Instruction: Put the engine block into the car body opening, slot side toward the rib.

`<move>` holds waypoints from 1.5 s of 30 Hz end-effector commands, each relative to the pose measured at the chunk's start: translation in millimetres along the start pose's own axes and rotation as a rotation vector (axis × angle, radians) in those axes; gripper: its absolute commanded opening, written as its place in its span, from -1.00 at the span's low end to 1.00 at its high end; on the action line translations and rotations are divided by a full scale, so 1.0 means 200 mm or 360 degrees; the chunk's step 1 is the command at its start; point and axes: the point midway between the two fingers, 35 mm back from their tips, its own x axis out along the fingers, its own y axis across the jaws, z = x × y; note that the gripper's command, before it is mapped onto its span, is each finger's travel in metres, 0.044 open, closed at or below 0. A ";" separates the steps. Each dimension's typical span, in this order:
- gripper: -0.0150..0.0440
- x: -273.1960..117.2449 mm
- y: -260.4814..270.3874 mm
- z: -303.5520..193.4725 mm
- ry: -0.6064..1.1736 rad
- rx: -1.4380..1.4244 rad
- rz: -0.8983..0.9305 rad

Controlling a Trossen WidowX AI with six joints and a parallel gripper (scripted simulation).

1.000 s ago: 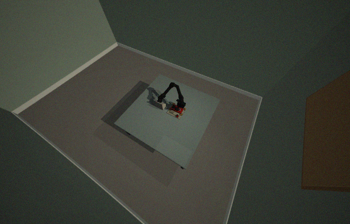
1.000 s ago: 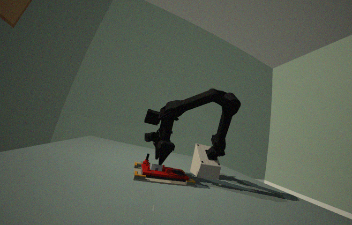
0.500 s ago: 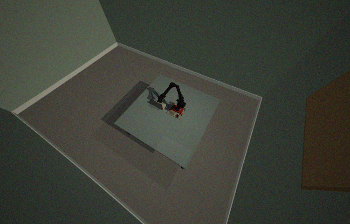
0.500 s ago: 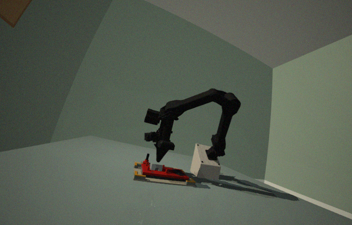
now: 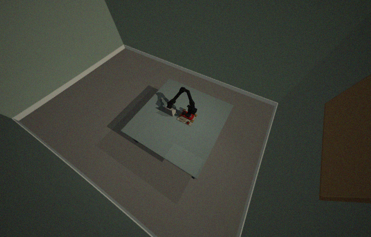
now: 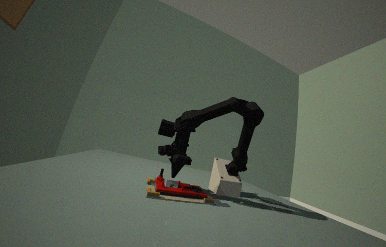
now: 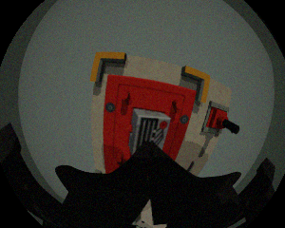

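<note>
The red car body [image 5: 191, 117] [image 6: 178, 192] [image 7: 115, 138] lies on the pale base plate [image 6: 175, 198] [image 7: 154, 67]. The grey engine block [image 6: 171, 183] [image 7: 152, 114] sits in the opening in the middle of the car body, with part of it standing above the red surface. Its top shows dark slots and a small red round spot in the wrist view. My gripper [image 6: 173, 176] [image 7: 147, 145] is shut and empty, with its tips just above the block in the exterior view. The fingers cover the near end of the block in the wrist view. I cannot make out the rib or how deep the block sits.
Yellow corner brackets [image 6: 152, 192] [image 7: 97, 68] stand at the base plate's corners. A red holder [image 7: 216, 119] with an upright black peg [image 6: 161, 172] [image 7: 231, 125] stands beside the car body. The arm's pale mounting block [image 5: 173, 112] [image 6: 230, 187] is behind the plate.
</note>
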 end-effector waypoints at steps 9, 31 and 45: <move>-0.49 0.01 0.00 0.00 -0.0002 0.0000 0.0001; -0.49 0.03 0.00 0.00 -0.0002 0.0000 0.0002; -0.49 0.04 0.00 0.00 -0.0002 0.0000 0.0002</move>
